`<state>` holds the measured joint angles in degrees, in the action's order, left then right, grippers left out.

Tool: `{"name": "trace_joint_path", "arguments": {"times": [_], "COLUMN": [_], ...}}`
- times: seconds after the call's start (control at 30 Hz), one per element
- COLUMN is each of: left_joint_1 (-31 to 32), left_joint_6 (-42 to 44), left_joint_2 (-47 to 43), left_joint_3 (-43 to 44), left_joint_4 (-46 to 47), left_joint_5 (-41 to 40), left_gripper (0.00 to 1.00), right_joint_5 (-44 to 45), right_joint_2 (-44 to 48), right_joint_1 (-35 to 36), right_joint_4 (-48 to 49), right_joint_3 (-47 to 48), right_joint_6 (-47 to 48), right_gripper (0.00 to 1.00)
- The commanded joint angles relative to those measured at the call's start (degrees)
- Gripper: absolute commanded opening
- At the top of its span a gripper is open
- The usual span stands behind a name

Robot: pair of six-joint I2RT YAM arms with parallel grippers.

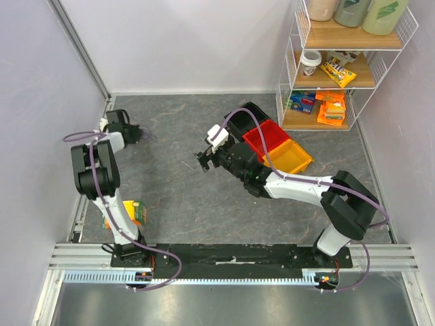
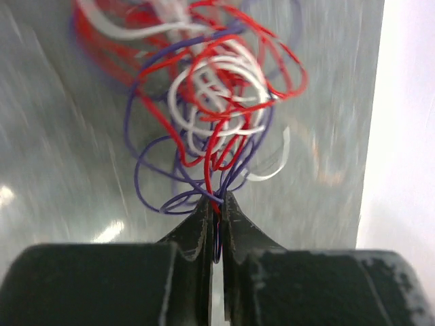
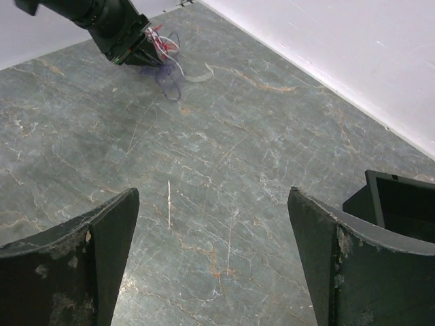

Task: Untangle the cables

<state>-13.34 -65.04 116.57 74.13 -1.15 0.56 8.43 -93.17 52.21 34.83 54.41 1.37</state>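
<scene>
**Left gripper clamped on the tangle, right gripper wide and unengaged**

1. Left gripper: your jaws are closed on strands at the near edge of the cables. A dark purple wire and a red wire run down into the pinch. I cannot tell whether any white wire is caught with them.

2. The cables: white, red and dark purple loops form 1 knotted bunch fanning out just beyond the left fingertips. They sit over the counter at its far left, close to the white wall. In the right wrist view the lowest purple loops appear to touch the counter, and 1 white end trails off to the side. No strand looks separated.

3. Right gripper: the jaws stand wide apart and hold nothing. It hovers over bare counter well apart from the tangle, with the black bin just beside its right finger.

4. Step in hand: in my judgement this is the opening grip. 1 hand has a hold and the pull-apart is not yet begun, so the task is barely started.

5. Next move: swing the tangle to the middle of the counter with your left gripper. Choose a single outer loop or the loose white end, not the core, and draw it away after the left grip is released. Pulling on the knotted middle would likely tighten it.
</scene>
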Motion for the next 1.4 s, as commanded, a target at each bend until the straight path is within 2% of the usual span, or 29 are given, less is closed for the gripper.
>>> {"name": "trace_joint_path", "arguments": {"times": [0.0,0.17,0.27,0.4,0.5,0.6,0.67,0.73,0.8,0.87,0.93,0.97,1.07,1.2,1.37], "left_joint_1": [9.0,16.6,18.8,23.1,26.0,27.8,27.9,27.9,27.8,27.8,27.4,27.5,27.7,29.5,31.1], "left_joint_6": [4.4,3.5,9.4,13.1,18.0,19.9,20.8,23.5,25.4,26.1,27.8,28.0,23.6,18.8,17.0], "left_joint_2": [-14.7,-22.1,-23.7,-33.0,-43.5,-54.3,-60.6,-63.4,-62.7,-59.9,-56.5,-55.5,-56.6,-60.1,-57.8], "left_joint_3": [-10.2,-24.7,-29.4,-39.3,-43.3,-47.0,-48.0,-45.6,-41.5,-37.6,-35.4,-35.3,-42.0,-55.3,-62.3], "left_joint_4": [1.9,4.7,6.7,12.6,10.2,7.6,4.6,-1.6,-8.2,-13.9,-16.9,-16.5,-6.0,10.2,21.0], "left_joint_5": [10.2,22.1,29.0,33.2,32.8,31.3,29.4,25.9,21.1,17.0,18.2,19.6,24.5,23.1,24.7], "left_gripper": [0.02,0.02,0.02,0.04,0.12,0.35,0.64,0.93,0.95,0.94,0.88,0.85,0.78,0.73,0.62], "right_joint_5": [0.5,-0.4,0.2,2.1,3.7,-1.3,-5.3,-4.6,-5.1,-8.2,-13.4,-15.1,-18.5,-22.1,-18.2], "right_joint_2": [-1.5,-2.4,-2.0,0.4,5.3,9.4,9.1,9.2,9.9,8.4,5.6,4.8,3.6,3.5,1.3], "right_joint_1": [-1.0,-3.4,-3.8,-3.9,-3.8,-3.6,-2.9,-2.5,-2.5,-2.5,-2.1,-2.0,-1.2,0.9,2.4], "right_joint_4": [0.9,1.1,0.8,-3.4,-8.5,-9.8,-13.5,-18.1,-16.9,-16.0,-16.7,-16.8,-15.7,-11.3,-13.6], "right_joint_3": [2.1,1.1,0.4,-0.1,-3.5,-9.3,-9.5,-9.2,-11.2,-10.7,-8.9,-8.5,-9.2,-12.2,-10.6], "right_joint_6": [-0.8,-3.7,-4.6,-7.5,-14.3,-22.4,-26.1,-29.9,-32.9,-33.4,-32.6,-32.5,-34.4,-37.9,-37.7], "right_gripper": [0.98,0.98,0.98,0.98,0.98,0.96,0.93,0.90,0.88,0.82,0.69,0.66,0.65,0.65,0.61]}}
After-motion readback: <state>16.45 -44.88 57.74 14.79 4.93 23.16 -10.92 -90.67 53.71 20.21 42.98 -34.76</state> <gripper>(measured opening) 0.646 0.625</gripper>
